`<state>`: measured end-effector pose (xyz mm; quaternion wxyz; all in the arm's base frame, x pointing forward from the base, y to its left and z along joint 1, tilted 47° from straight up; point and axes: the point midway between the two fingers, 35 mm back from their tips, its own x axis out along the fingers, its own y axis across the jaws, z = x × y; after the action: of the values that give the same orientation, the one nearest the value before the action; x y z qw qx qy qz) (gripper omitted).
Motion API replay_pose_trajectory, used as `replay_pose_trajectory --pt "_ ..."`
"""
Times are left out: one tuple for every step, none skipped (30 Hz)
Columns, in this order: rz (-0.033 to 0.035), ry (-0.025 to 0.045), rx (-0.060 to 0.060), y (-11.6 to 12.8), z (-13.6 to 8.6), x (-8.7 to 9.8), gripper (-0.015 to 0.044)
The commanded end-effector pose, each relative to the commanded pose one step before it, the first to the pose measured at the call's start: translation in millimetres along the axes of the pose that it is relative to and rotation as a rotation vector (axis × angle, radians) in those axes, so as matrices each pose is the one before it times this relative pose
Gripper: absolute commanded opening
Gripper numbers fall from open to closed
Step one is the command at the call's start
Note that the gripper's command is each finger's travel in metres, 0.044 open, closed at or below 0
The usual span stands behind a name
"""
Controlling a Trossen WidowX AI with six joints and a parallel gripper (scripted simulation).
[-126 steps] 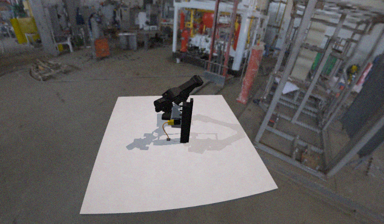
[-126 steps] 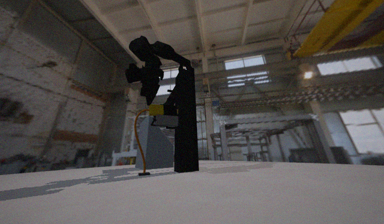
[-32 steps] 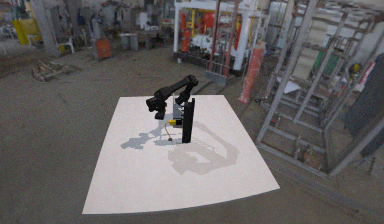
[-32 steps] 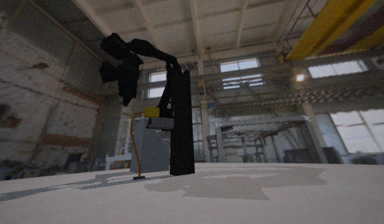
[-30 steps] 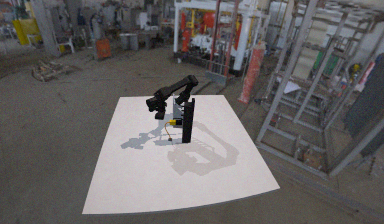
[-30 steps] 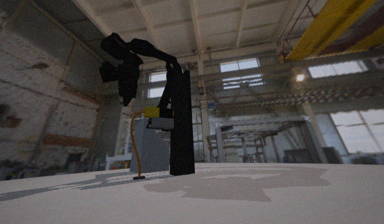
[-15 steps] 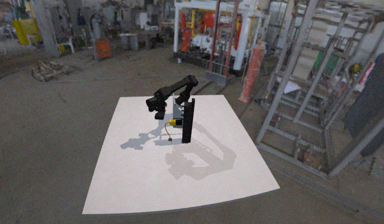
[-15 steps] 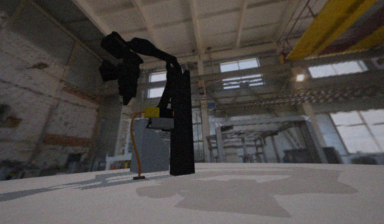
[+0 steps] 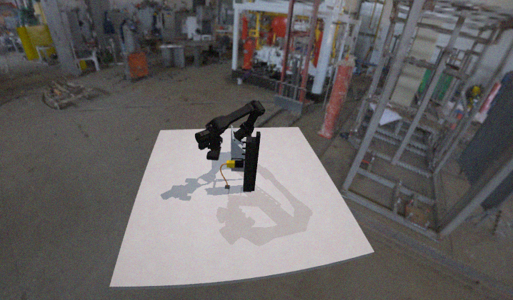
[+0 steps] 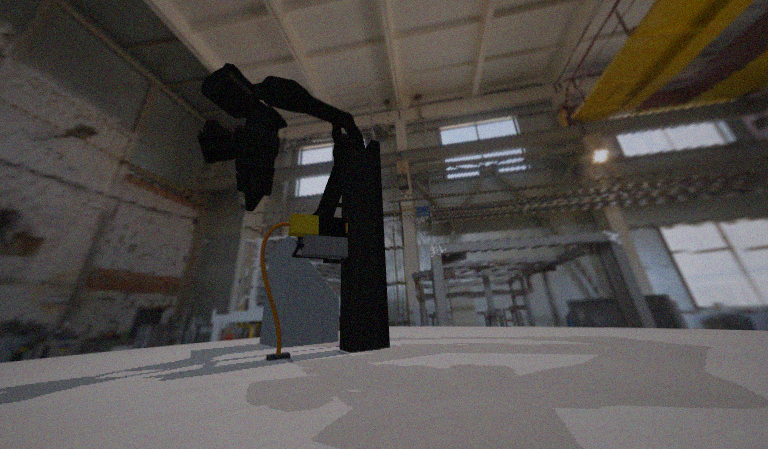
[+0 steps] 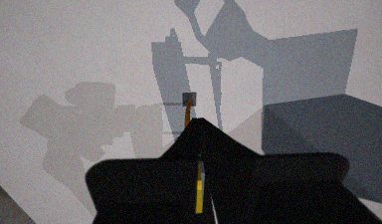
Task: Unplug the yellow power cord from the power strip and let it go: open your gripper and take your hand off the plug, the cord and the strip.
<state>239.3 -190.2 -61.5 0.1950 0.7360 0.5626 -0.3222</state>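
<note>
The black power strip (image 9: 251, 168) (image 10: 365, 263) stands upright on the table. The yellow plug (image 9: 230, 164) (image 10: 304, 224) sticks out sideways from the strip, with a black part between its yellow end and the strip. The orange-yellow cord (image 9: 221, 171) (image 10: 266, 274) (image 11: 187, 116) curves from the plug down to a small dark block (image 9: 227, 186) (image 10: 278, 356) (image 11: 189, 99) on the table. My gripper (image 10: 250, 207) (image 11: 197, 123) is shut and empty, pointing down above and outward of the plug, not touching it. A yellow sliver shows through the narrow slit between its fingers in the wrist view. The prongs are hidden.
A grey slanted panel (image 9: 236, 145) (image 10: 297, 302) (image 11: 318, 126) stands behind the strip. A grey box-like piece (image 10: 322, 247) sits just below the plug. The arm's links (image 9: 234, 117) (image 10: 297, 98) reach over from behind the strip. The white table top (image 9: 169, 244) carries their shadows.
</note>
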Motion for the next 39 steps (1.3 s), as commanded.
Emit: replay_pose_trajectory --pt "-0.0078 0.00199 0.0009 -4.68 -0.38 3.01 0.0" --pt "-0.00001 0.0 0.0 -0.25 0.0 0.17 0.0" --pt "-0.00001 0.0 0.0 -0.19 0.0 0.13 0.0" --pt "-0.00001 0.0 0.0 -0.13 0.0 0.09 0.0" --pt "0.0 0.0 0.0 -0.07 0.0 0.05 0.0" --pt "0.0 0.0 0.0 0.0 0.0 0.0 0.0" --pt "0.0 0.0 0.0 0.0 0.0 0.0 0.0" --pt "0.00001 0.0 0.0 0.11 0.0 -0.07 0.0" --pt "0.00001 0.0 0.0 0.15 0.0 -0.1 0.0" --pt "0.0 0.0 0.0 0.13 0.0 -0.09 0.0" --pt "0.00001 0.0 0.0 0.18 0.0 -0.12 0.0" --pt "0.00001 0.0 0.0 0.24 0.0 -0.17 0.0" --pt "0.00001 0.0 0.0 0.27 0.0 -0.19 0.0" --pt "0.00001 0.0 0.0 0.28 0.0 -0.2 0.0" --pt "0.00001 0.0 0.0 0.29 0.0 -0.2 0.0" --pt "0.00001 0.0 0.0 0.28 0.0 -0.2 0.0" --pt "0.00001 -0.00001 0.0 0.28 0.0 -0.21 0.0" --pt "0.00001 -0.00001 0.0 0.3 0.0 -0.21 0.0" --pt "0.00001 -0.00001 0.0 0.33 0.0 -0.22 0.0" --pt "0.00001 0.0 0.0 0.36 0.0 -0.23 0.0" --pt "0.00001 -0.00001 0.0 0.39 0.0 -0.25 0.0" --pt "0.00002 -0.00001 0.0 0.42 0.0 -0.27 0.0" --pt "0.00002 -0.00001 0.0 0.43 0.0 -0.28 0.0" --pt "0.00002 -0.00001 0.0 0.43 0.0 -0.28 0.0" --pt "0.00002 -0.00001 0.0 0.42 0.0 -0.28 0.0" --pt "-0.00102 0.00612 0.0059 -3.11 -1.02 2.36 0.0026" --pt "0.0 0.0 0.0 0.0 0.0 0.0 0.0053" --pt "0.0 0.0 0.0 0.0 0.0 0.0 0.0079" --pt "0.0 0.0 0.0 0.0 0.0 0.0 0.0105" --pt "0.0 0.0 0.0 0.0 0.0 0.0 0.0131" --pt "0.0 0.0 0.0 0.0 0.0 0.0 0.0157" --pt "0.0 0.0 0.0 0.0 0.0 0.0 0.016" --pt "0.0 0.0 0.0 0.0 0.0 0.0 0.016" --pt "0.0 0.0 0.0 0.0 0.0 0.0 0.016" --pt "0.0 0.0 0.0 0.0 0.0 0.0 0.016" --pt "0.0 0.0 0.0 0.0 0.0 0.0 0.016" --pt "0.0 0.0 0.0 0.0 0.0 0.0 0.016" --pt "0.0 0.0 0.0 0.0 0.0 0.0 0.016" --pt "0.0 0.0 0.0 0.0 0.0 0.0 0.016"
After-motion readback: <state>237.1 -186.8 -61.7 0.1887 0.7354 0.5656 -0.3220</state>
